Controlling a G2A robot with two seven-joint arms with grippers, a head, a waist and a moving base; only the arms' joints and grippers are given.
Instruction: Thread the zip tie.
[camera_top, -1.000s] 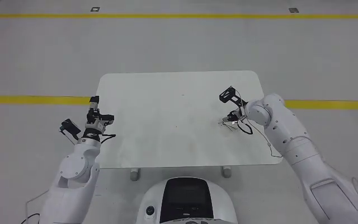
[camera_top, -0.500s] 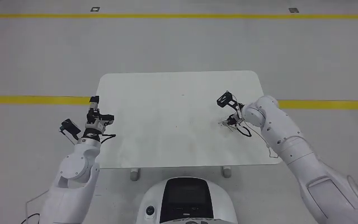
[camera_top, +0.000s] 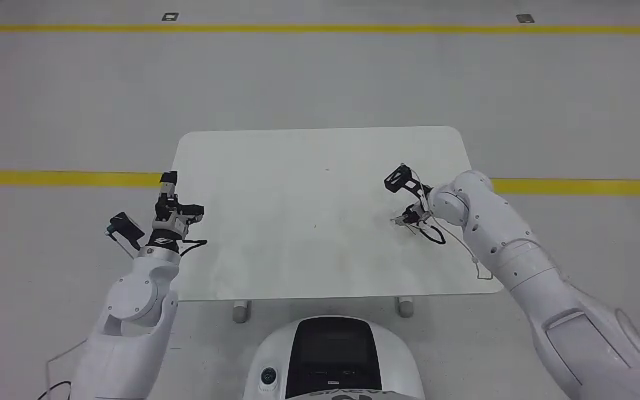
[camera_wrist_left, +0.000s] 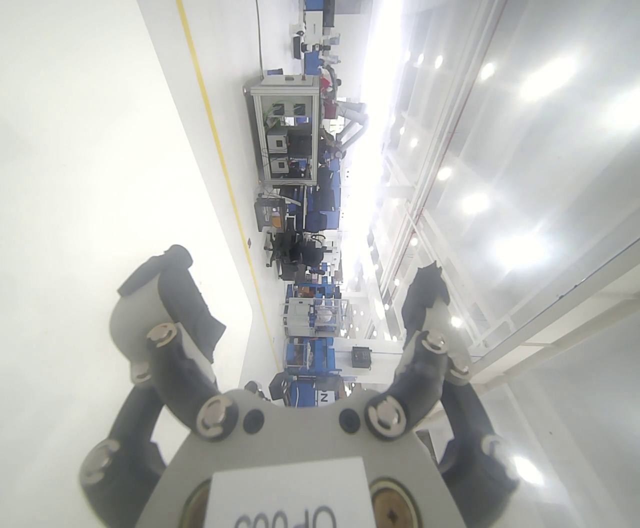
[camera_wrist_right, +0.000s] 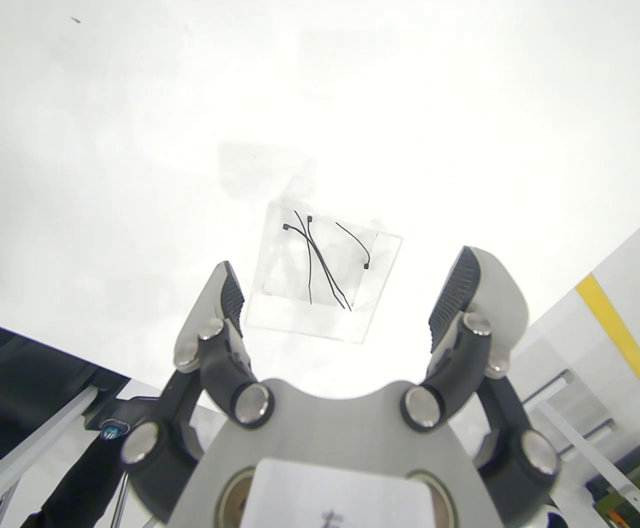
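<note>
Three black zip ties (camera_wrist_right: 320, 260) lie loose and unthreaded in a small clear square tray (camera_wrist_right: 305, 327) on the white table (camera_top: 300, 200). My right gripper (camera_wrist_right: 346, 262) hangs open just above the tray, one finger on each side of it, holding nothing. In the top view the right gripper (camera_top: 408, 214) is over the table's right part, with the zip ties (camera_top: 404, 222) as a small dark tangle under it. My left gripper (camera_wrist_left: 300, 265) is open and empty, and in the top view the left gripper (camera_top: 172, 198) sits at the table's left edge, pointing away from the robot.
The table's right edge (camera_wrist_right: 550, 295) runs well away from the tray. A yellow floor line (camera_top: 60, 178) passes behind the table on both sides. Bare tabletop stretches between the two arms.
My right arm has lowered a little, keeping its gripper over the zip ties. The left arm has not moved.
</note>
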